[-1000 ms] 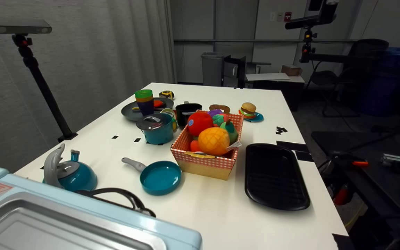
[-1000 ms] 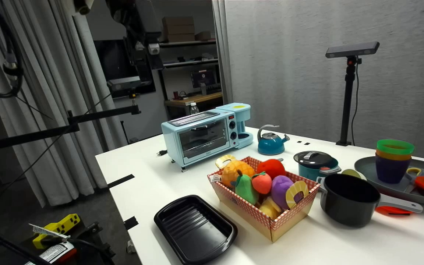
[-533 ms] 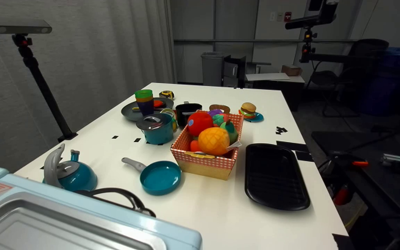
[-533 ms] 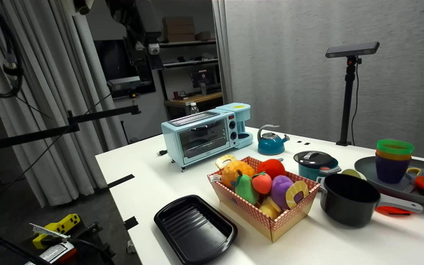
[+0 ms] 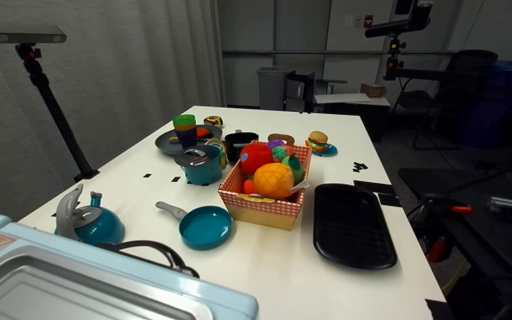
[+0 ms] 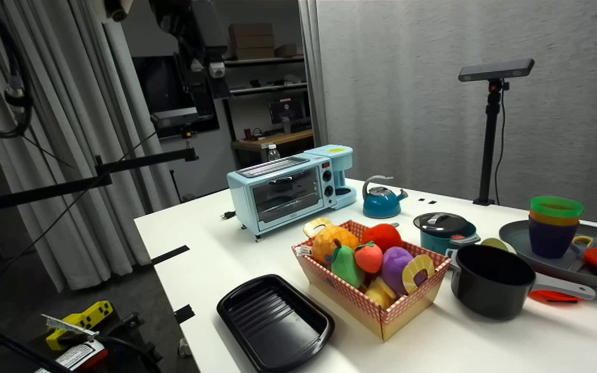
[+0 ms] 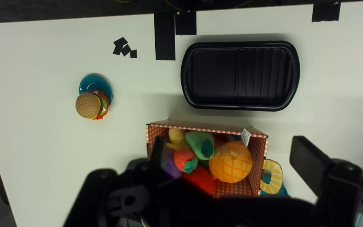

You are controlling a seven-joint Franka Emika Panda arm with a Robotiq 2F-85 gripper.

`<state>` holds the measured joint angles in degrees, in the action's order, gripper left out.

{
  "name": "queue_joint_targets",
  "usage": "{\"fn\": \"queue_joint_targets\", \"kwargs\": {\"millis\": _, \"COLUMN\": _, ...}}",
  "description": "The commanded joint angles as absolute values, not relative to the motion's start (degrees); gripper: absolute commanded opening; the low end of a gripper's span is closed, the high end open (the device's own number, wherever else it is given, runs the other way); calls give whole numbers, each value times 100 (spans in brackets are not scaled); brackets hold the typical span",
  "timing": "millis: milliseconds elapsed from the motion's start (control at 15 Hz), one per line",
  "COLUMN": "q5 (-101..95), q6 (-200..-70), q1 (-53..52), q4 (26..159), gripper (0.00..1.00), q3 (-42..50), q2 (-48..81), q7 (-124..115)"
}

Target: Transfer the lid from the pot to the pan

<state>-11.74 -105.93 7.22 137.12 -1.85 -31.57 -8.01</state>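
Note:
The dark grey lid (image 5: pixel 194 155) with a silver handle lies on top of the teal pot (image 5: pixel 206 172). Lid (image 6: pixel 441 224) and pot (image 6: pixel 433 242) show together in both exterior views, and the lid looks slightly tilted. The teal pan (image 5: pixel 205 227) stands uncovered, nearer the blue oven, with its grey handle pointing away from the basket. A bit of the pan's teal (image 7: pixel 282 191) shows beside the basket in the wrist view. My gripper (image 7: pixel 232 154) is open and empty, high above the basket, fingers wide apart. The lid and pot are out of sight in the wrist view.
A checked basket (image 6: pixel 345 298) of toy fruit stands beside the pot and pan. A black tray (image 7: pixel 240 75), black saucepan (image 6: pixel 493 280), teal kettle (image 6: pixel 381 203), oven (image 6: pixel 288 191), grey plate with cups (image 6: pixel 516 233) and toy burger (image 7: pixel 88 105) share the white table.

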Motion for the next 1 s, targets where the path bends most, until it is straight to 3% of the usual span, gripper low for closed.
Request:
{"fn": "queue_joint_targets", "kwargs": {"millis": 0, "q5": -1164, "q6": -10703, "q1": 620, "q4": 13579, "gripper": 100, "q3": -116, "q2": -2889, "q7": -865}}
{"fn": "queue_joint_targets", "kwargs": {"millis": 733, "q5": -1188, "q6": -12503, "q1": 701, "q4": 12876, "gripper": 100, "q3": 30, "q2": -1117, "q7": -1349}}
{"fn": "queue_joint_targets", "kwargs": {"millis": 933, "q5": -1159, "q6": -12527, "q1": 645, "q4": 13035, "gripper": 100, "q3": 62, "q2": -1183, "q7": -1235}}
